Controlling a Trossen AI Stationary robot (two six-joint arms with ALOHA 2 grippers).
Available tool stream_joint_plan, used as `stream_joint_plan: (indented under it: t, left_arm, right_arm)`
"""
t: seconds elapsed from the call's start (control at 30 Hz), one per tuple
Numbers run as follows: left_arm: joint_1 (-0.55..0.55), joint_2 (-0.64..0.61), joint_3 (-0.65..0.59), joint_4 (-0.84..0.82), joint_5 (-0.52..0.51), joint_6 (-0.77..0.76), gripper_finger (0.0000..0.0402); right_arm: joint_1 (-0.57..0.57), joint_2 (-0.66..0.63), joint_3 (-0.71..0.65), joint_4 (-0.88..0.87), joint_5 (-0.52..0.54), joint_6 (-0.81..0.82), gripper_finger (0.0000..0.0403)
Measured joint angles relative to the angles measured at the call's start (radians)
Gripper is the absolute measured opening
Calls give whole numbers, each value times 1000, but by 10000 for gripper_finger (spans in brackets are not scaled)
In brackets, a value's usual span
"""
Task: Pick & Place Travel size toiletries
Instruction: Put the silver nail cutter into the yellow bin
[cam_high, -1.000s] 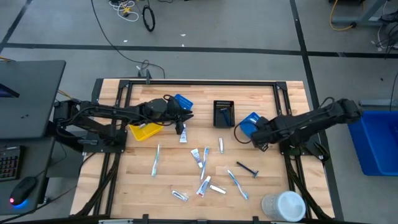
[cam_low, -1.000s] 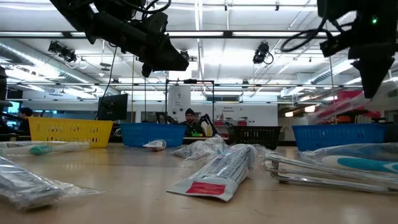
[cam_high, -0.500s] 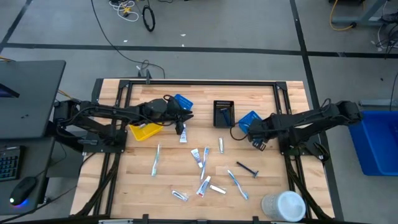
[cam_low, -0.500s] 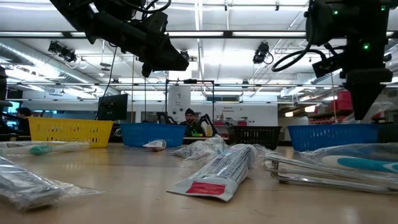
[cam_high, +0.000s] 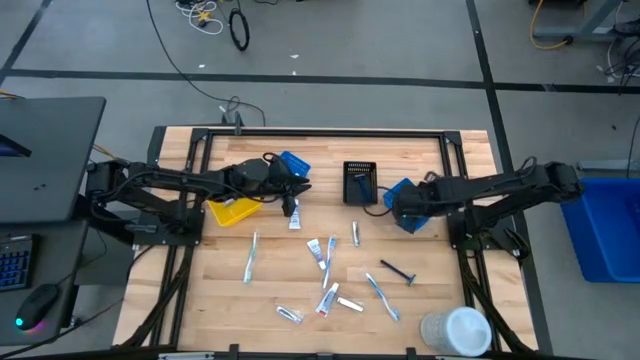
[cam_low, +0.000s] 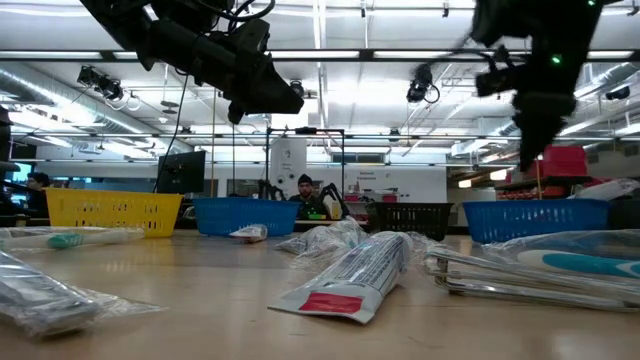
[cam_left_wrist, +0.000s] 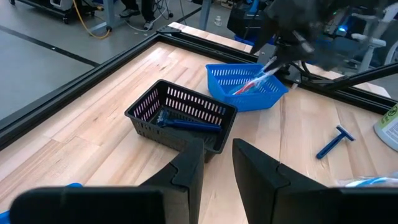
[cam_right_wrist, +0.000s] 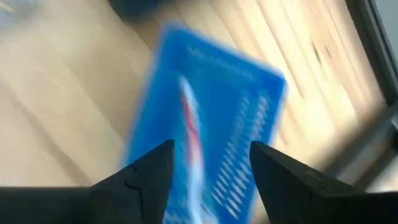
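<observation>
I see the toiletries (cam_high: 330, 265) scattered loose over the lower centre of the high view, on the pale wood-plank desk (cam_high: 230, 290): small white tubes w/ red and blue print, slim blue-and-white toothbrushes in clear crinkly wrap, one dark razor (cam_high: 398, 270) w/ a T-shaped head lying right of centre. In the low view a white tube w/ a red end panel (cam_low: 352, 276) lies front and centre, shiny film around it; a wrapped toothbrush (cam_low: 545, 265) sits at lower right.

One red-and-white toothbrush (cam_left_wrist: 250, 82) lies slanted inside the blue bin (cam_high: 408, 203), right of centre in the high view. That bin is plastic mesh, slotted walls, rectangular. The right gripper (cam_high: 393, 202) hangs over the bin; its fingers (cam_right_wrist: 144, 177) stand apart w/ nothing between them, the toothbrush below them in the bin.

Centre top of the desk: a black slotted bin (cam_high: 359, 182) w/ a blue-handled item lying in it. Upper left of centre: a second blue bin (cam_high: 294, 163) and a yellow mesh bin (cam_high: 232, 211). The left gripper (cam_high: 292, 189) hovers between those two; its fingers (cam_left_wrist: 186, 171) are only part open, a narrow gap, holding nothing.

Lower right corner of the high view: a round white lidded container (cam_high: 458, 330), smooth, translucent sides. Black metal rails frame the desk.
</observation>
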Motion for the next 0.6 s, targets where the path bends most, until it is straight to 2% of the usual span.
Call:
stream_joint_plan:
  t: [0.17, 0.37, 0.47, 0.6]
  left_arm:
    - [0, 0, 0, 0, 0, 0, 92]
    - [0, 0, 0, 0, 0, 0, 92]
    - [-5, 0, 0, -1, 0, 9, 92]
    - [-25, 0, 0, -1, 3, 56, 92]
  right_arm:
    - [23, 0, 5, 410, -91, -163, 204]
    - [57, 0, -51, 954, -293, -339, 186]
    - [75, 0, -98, 1099, -330, -359, 180]
    - [93, 0, -165, 1133, -328, -361, 179]
